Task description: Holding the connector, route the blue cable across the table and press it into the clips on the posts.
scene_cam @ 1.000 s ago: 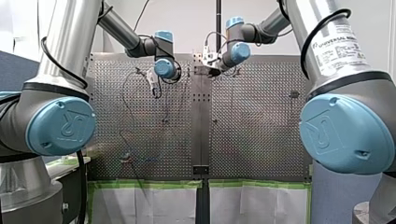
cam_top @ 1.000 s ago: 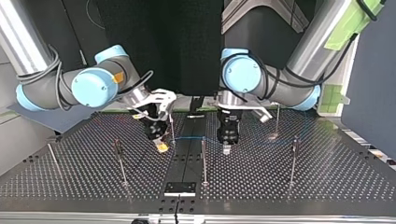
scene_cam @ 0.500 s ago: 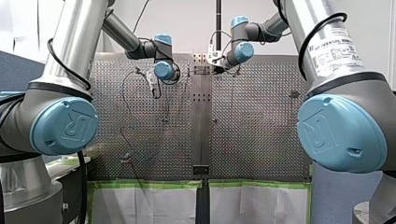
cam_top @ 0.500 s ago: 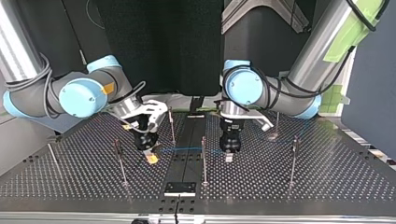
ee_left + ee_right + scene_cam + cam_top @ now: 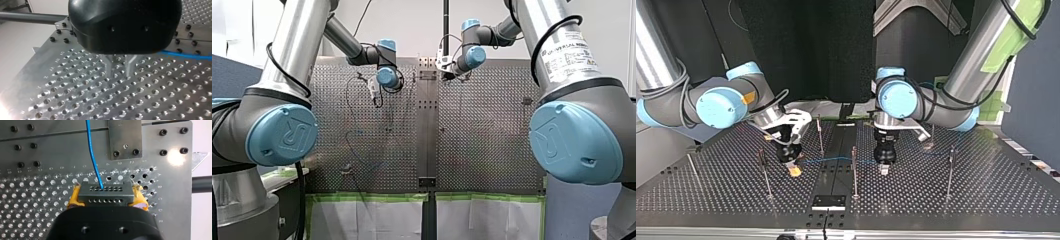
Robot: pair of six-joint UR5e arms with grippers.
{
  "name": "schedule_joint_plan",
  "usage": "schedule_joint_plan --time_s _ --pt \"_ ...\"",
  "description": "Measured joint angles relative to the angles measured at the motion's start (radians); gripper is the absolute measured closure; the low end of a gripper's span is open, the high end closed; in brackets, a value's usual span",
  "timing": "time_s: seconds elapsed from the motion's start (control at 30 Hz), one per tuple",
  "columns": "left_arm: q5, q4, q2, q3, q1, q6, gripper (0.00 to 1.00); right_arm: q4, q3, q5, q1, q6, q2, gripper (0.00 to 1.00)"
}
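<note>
Front view: both arms reach over the perforated metal worktop (image 5: 492, 125); the hands are too small to read.
Top view: my right hand (image 5: 794, 170) sits low mid-worktop. The thin blue cable (image 5: 836, 161) runs past a thin metal post (image 5: 854, 175) to my left hand (image 5: 883, 168), likely lining up for a clip. A second ago the right hand was nearer the arm-side edge.
Left wrist view: fingers (image 5: 109, 68) apart, empty, cable beside them.
Right wrist view: yellow pads (image 5: 73, 199) clamped on the dark grey block connector (image 5: 105, 193).

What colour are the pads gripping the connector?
The pads are yellow; the right wrist view shows them best.
</note>
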Motion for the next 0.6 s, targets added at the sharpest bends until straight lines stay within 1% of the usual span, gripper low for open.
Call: schedule_joint_plan --time_s 0.03,0.07,0.1,0.4,0.5,0.6 --pt "-0.001 -0.006 0.0 0.0 -0.001 0.001 0.17 0.0 0.0 0.0 0.0 0.0 0.0 1.0" --pt "-0.002 -0.013 0.0 0.0 -0.002 0.001 0.17 0.0 0.0 0.0 0.0 -0.001 0.0 1.0" --pt "-0.003 -0.022 0.0 0.0 -0.003 0.003 0.0 0.0 0.0 0.0 0.0 -0.001 0.0 1.0" --pt "-0.011 -0.092 0.007 0.0 -0.008 0.011 0.0 0.004 0.0 0.001 -0.001 0.0 -0.003 1.0" --pt "-0.01 -0.119 0.025 -0.004 -0.015 0.013 0.0 0.005 0.0 0.001 -0.002 0.001 -0.004 1.0" --pt "-0.013 -0.144 0.047 -0.021 -0.021 0.011 0.0 0.006 0.0 0.003 -0.004 -0.001 -0.006 1.0"
